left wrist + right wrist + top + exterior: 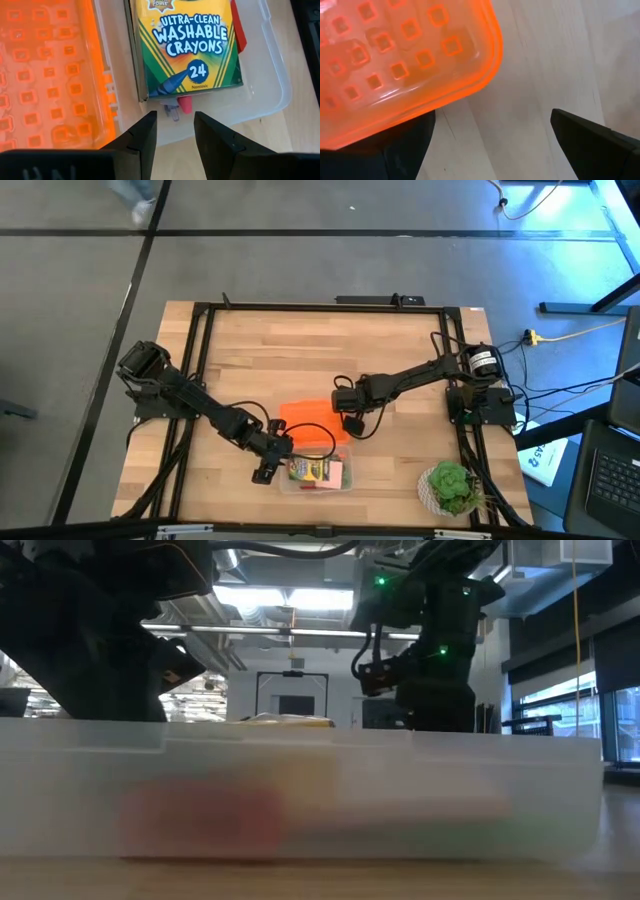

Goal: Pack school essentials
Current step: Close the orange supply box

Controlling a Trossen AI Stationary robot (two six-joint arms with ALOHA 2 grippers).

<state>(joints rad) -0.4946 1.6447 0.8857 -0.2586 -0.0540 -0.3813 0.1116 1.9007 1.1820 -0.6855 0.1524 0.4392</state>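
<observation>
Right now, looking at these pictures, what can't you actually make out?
- Low view: contents of the clear box are only coloured smears behind its cloudy wall.
- Left wrist view: the crayon box hides most of what lies beneath; only parts of a few items show.
- Right wrist view: the orange lid runs off the edge, hiding the table beneath it.
- High view: items around the crayon box are too small to identify.

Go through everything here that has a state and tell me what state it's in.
Clear plastic box: uncovered, holding items.
Orange perforated lid: off, beside the box.
Yellow-green crayon box: closed, lying flat in the box.
Left end effector: partly open, empty.
Right end effector: wide open, beside the lid.
</observation>
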